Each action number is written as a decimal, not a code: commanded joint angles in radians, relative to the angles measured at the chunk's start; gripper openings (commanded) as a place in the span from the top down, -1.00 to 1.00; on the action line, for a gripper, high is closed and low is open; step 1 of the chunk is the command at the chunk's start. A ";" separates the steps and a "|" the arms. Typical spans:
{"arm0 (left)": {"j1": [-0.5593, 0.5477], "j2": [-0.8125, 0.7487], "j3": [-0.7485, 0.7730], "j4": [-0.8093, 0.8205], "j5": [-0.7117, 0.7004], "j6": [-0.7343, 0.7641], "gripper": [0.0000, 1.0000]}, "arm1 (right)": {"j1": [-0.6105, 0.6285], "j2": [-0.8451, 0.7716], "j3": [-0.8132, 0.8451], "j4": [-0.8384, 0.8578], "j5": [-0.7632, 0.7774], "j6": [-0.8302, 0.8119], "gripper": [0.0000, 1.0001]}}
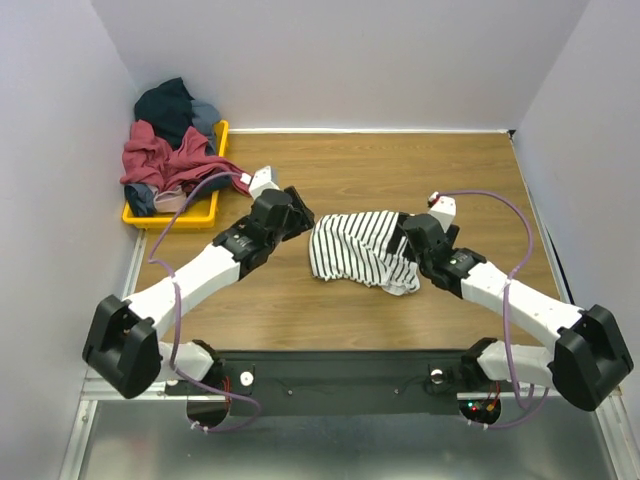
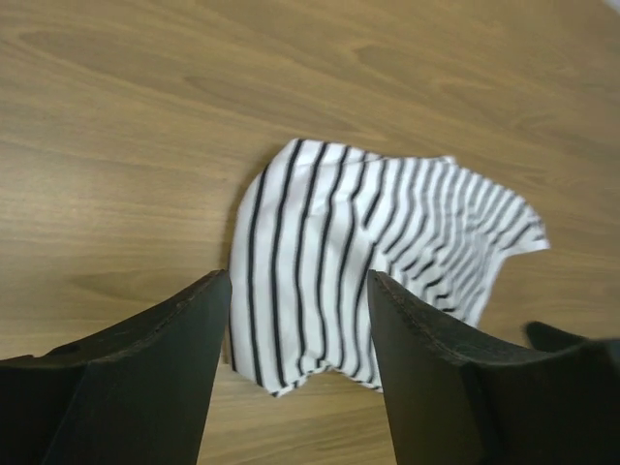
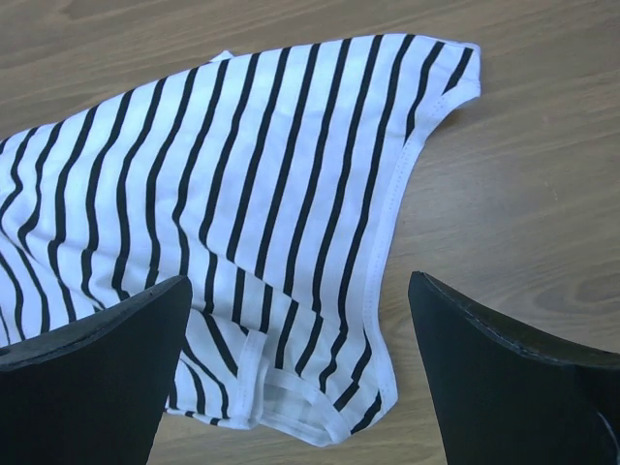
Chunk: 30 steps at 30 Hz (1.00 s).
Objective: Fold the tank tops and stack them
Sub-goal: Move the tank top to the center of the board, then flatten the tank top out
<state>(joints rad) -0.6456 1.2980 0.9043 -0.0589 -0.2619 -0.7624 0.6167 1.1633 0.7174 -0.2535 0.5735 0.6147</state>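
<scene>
Both gaping and empty, left end effector (image 1: 298, 215) and right end effector (image 1: 408, 236) flank the striped tank top (image 1: 355, 246) (soft, light, floppy), so I'd pinch its edge just ahead of each.

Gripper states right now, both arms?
Left gripper: open, holding nothing, by the striped tank top.
Right gripper: open, holding nothing, above it.

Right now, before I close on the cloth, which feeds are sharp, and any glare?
Left wrist view: soft, the white tank top with thin dark stripes looks smeared, worst at its right edge; right wrist view: crisp, hem stitching and wood grain readable between the black fingers; top external view: even light, soft shadows, no glare on the brown wooden table.
</scene>
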 commanded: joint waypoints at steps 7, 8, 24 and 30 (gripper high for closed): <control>-0.188 0.046 0.060 0.151 0.193 0.018 0.00 | -0.190 0.064 -0.024 -0.003 0.059 0.074 -1.00; -0.216 0.066 0.077 0.159 0.187 0.018 0.03 | -0.277 0.084 -0.018 -0.001 0.020 0.079 -1.00; -0.525 0.578 0.403 0.188 0.164 0.124 -0.10 | -0.574 0.492 0.178 0.140 -0.153 0.118 -0.88; -0.528 0.647 0.455 0.120 0.096 0.110 -0.13 | -0.577 0.463 0.136 0.163 -0.155 0.117 -0.87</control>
<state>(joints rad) -1.1748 1.9491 1.2995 0.1009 -0.1062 -0.6621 0.0460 1.6478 0.8673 -0.1555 0.4362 0.7116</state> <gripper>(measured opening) 0.561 0.940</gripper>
